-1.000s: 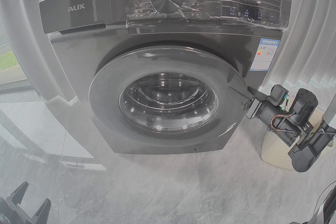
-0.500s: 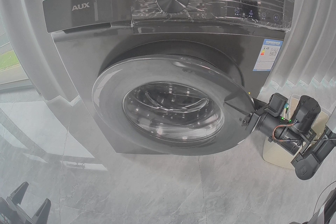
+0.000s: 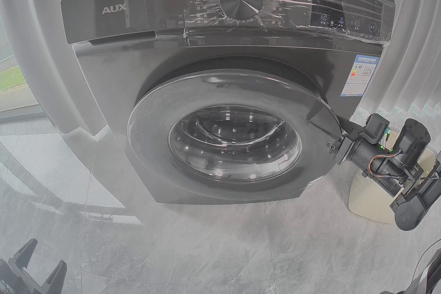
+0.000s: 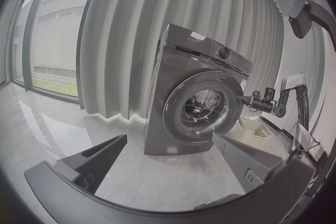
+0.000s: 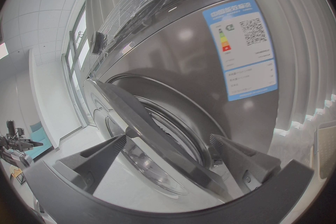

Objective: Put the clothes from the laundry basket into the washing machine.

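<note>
On the grey tiled floor (image 3: 183, 240) stands the washing machine (image 3: 138, 74), its door (image 3: 229, 90) ajar. The right tool (image 3: 334, 142), fingers apart, straddles the door's free rim. The laundry basket (image 3: 365, 200) sits just behind this arm. The left tool (image 3: 36, 265), also apart, is well away.

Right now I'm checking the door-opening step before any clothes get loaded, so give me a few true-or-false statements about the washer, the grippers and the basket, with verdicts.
1. The door of the washing machine is ajar, with a gap showing behind its edge. True.
2. The right gripper is shut on a garment. False: its fingers are open, one on each side of the door's edge, and hold no cloth.
3. The left gripper is open and empty, low above the floor. True.
4. The laundry basket stands on top of the washing machine. False: it sits on the floor beside the machine, on the robot's right, under the right arm.
</note>
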Tool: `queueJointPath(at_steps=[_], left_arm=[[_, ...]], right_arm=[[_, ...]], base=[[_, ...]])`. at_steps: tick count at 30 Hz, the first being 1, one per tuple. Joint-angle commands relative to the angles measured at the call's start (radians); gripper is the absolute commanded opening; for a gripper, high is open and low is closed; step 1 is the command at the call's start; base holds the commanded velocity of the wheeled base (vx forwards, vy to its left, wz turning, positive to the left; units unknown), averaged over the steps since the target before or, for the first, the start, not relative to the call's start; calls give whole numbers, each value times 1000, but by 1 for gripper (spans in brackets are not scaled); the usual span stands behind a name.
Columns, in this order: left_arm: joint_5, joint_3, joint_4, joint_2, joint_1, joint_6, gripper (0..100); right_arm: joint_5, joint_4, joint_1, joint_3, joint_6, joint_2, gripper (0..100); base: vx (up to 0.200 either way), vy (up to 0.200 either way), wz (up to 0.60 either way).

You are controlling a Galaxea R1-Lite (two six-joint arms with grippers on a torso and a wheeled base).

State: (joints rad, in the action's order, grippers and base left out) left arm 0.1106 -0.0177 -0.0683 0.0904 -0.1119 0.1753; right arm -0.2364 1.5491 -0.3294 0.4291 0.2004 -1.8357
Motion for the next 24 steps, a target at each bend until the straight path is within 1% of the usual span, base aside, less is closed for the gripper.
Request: queueJointPath(at_steps=[1,3,5,8,9,10,11,12,13,14,15,16,17,18,19,21,24], left_arm=[[0,18,-1,2,0,1,100],[0,18,-1,2,0,1,100],[0,18,-1,2,0,1,100],[0,18,-1,2,0,1,100],[0,18,-1,2,0,1,100],[0,18,-1,2,0,1,100],[0,18,-1,2,0,1,100],[0,18,-1,2,0,1,100],[0,18,-1,2,0,1,100],[0,18,-1,2,0,1,100],[0,18,-1,2,0,1,100],[0,18,-1,2,0,1,100],[0,18,-1,2,0,1,100],[0,18,-1,2,0,1,100],[0,18,-1,2,0,1,100],[0,18,-1,2,0,1,100],[0,18,-1,2,0,3,100]], right_arm=[[-3,0,36,-18,-12,43,100],[-11,0,38,-38,-26,52,100],[-34,0,35,-66,-39,67,100],[-135,0,30,-133,-73,116,100],[-158,0,32,-153,-79,130,100],[-172,0,35,-165,-82,138,100],[-199,-1,35,-188,-85,161,100],[-213,-1,35,-199,-85,173,100],[-213,-1,35,-199,-85,173,100],[-244,-1,27,-233,-85,194,100],[-261,-1,26,-245,-85,201,100],[-293,-1,21,-257,-84,207,100],[-316,-1,18,-267,-84,207,100],[-316,-1,18,-267,-84,207,100],[-343,-1,12,-273,-81,204,100],[-340,-1,6,-270,-76,199,100],[-337,0,15,-257,-75,193,100]], base=[[0,0,0],[0,0,0],[0,0,0],[0,0,0],[0,0,0],[0,0,0],[0,0,0],[0,0,0],[0,0,0],[0,0,0],[0,0,0],[0,0,0],[0,0,0],[0,0,0],[0,0,0],[0,0,0],[0,0,0]])
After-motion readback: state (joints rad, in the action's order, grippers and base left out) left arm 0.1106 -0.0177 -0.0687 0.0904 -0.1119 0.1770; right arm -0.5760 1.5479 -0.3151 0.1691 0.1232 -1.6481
